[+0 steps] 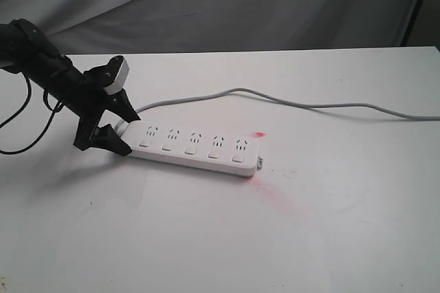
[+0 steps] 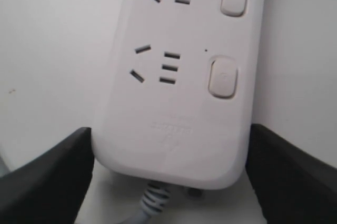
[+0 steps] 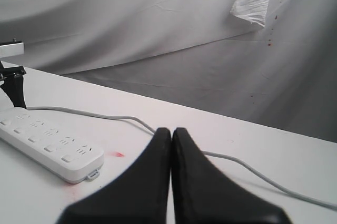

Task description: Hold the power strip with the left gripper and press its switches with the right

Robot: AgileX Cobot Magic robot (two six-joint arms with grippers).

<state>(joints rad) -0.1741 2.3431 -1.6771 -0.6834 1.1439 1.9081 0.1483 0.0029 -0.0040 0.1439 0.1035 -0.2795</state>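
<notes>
The white power strip lies flat on the white table, its grey cord trailing off to the right. My left gripper straddles the strip's cord end, one black finger against each long side; the left wrist view shows both fingers touching the power strip. The row of switches faces up, and one switch lies just beyond the fingers. My right gripper is shut and empty, off the strip's far end, well in front of the cord. It is outside the exterior view.
A small red mark and a faint red smear lie on the table by the strip's free end. Grey cloth hangs behind the table's back edge. The cord runs across the right half of the table.
</notes>
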